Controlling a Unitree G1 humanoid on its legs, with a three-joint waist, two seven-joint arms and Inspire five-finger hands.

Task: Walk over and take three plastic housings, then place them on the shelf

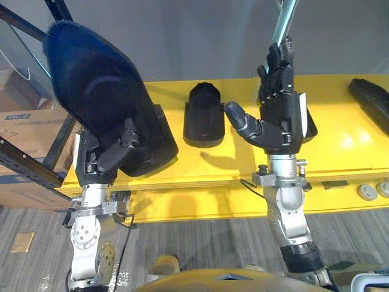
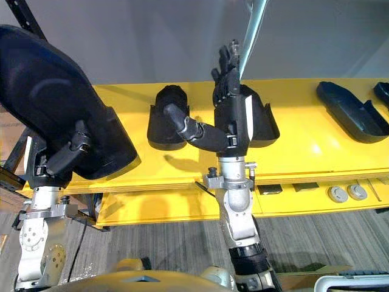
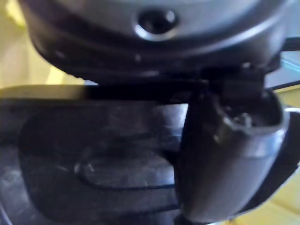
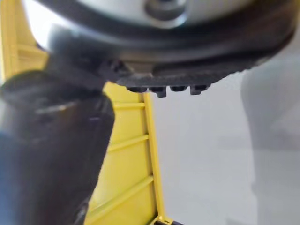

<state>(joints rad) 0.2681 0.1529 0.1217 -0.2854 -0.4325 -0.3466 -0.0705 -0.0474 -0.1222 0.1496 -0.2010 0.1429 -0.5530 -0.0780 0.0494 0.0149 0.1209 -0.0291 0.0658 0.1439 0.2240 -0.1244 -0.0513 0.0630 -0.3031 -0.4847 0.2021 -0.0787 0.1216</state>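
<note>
Fingers (image 1: pixel 278 61) straight above glossy yellow surface (image 1: pixel 340 137)

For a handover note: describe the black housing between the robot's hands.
On the long yellow shelf, look between the hands. The short black plastic housing lies untouched; the left hand grips a larger housing, the right hand partly hides a third housing.

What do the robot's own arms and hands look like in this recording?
The left arm and right arm are silver-grey metal, rounded jointed segments with a bracket at each wrist. The left hand and right hand are dark, with segmented fingers and a pale strip along the side.
</note>
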